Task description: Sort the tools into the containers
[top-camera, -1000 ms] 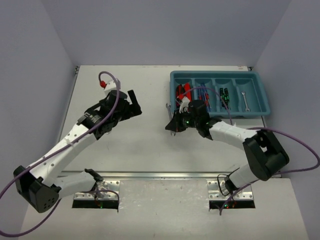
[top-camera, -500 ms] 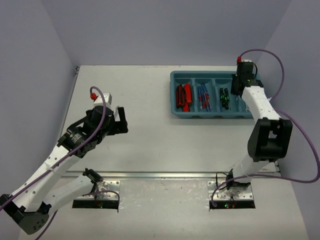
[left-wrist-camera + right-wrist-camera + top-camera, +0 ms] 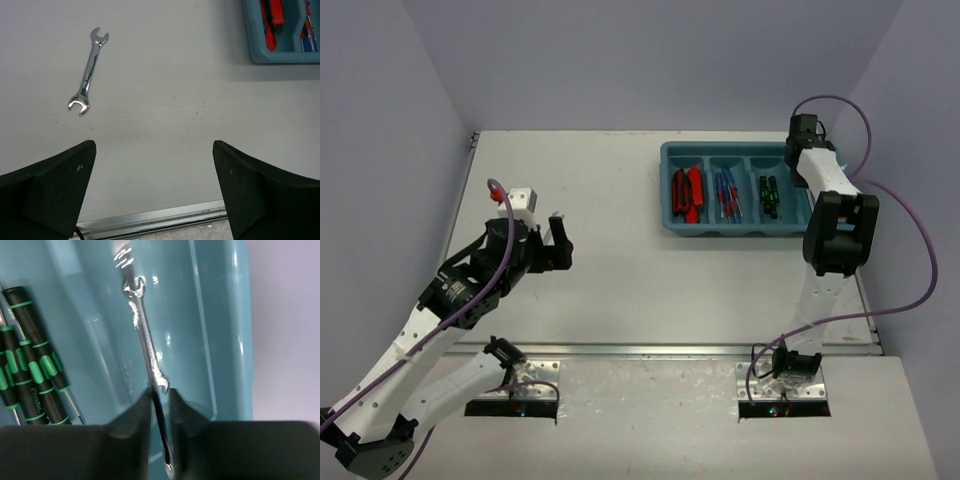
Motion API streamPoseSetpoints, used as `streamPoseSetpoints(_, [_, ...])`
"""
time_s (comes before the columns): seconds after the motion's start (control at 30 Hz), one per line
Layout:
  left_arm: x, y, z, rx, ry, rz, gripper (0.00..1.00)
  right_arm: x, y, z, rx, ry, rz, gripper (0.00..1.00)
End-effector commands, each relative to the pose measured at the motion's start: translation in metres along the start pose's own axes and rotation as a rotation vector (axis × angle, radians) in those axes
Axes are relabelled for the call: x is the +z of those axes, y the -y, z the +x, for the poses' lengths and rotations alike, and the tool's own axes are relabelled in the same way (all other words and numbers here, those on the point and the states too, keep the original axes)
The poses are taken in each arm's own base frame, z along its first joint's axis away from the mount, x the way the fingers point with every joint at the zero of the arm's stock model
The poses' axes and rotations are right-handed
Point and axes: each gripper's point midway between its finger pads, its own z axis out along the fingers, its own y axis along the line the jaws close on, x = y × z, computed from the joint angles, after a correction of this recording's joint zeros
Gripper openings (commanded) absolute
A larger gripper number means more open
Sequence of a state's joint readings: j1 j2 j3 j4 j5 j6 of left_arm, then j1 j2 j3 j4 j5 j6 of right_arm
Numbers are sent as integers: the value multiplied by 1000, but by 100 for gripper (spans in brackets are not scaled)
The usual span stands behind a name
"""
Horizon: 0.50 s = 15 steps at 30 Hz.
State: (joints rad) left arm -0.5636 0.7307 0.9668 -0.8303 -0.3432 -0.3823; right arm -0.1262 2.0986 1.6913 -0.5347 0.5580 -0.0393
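Observation:
The teal tray [image 3: 740, 232] sits at the far right of the table. Its compartments hold red-and-black tools [image 3: 687, 193], blue screwdrivers [image 3: 725, 195] and black screwdrivers with green marks [image 3: 768, 195]. My right gripper [image 3: 798, 172] hangs over the rightmost compartment. In the right wrist view it [image 3: 160, 392] is opening to let go of a thin silver wrench [image 3: 161, 415], seen edge-on. Another silver wrench [image 3: 145, 335] lies in that compartment [image 3: 220, 340]. My left gripper [image 3: 558, 240] is open and empty above the table. In the left wrist view a silver wrench [image 3: 88, 77] lies on the table ahead and left of it [image 3: 154, 145].
The tray's near-left corner [image 3: 280, 55] shows at the top right of the left wrist view. A metal rail [image 3: 150, 220] runs along the table's near edge. Grey walls stand close on the left, back and right.
My right arm has swung from the table in front of the tray's left end to over its rightmost compartment. My left arm has drawn back toward the near left.

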Motion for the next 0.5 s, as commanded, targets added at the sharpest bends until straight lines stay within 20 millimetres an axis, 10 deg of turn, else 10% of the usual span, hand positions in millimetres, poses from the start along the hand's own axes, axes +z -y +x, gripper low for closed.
streamPoseSetpoints(0.0, [5, 5, -6, 8, 21, 12, 100, 0, 27, -15, 73, 11, 65, 37])
streamPoseSetpoints(0.3, [33, 11, -2, -4, 24, -9, 100, -59, -8, -36, 202, 110, -104, 59])
streamPoseSetpoints(0.47, [70, 16, -3, 37, -28, -73, 100, -179, -98, -46, 104, 344, -414, 69])
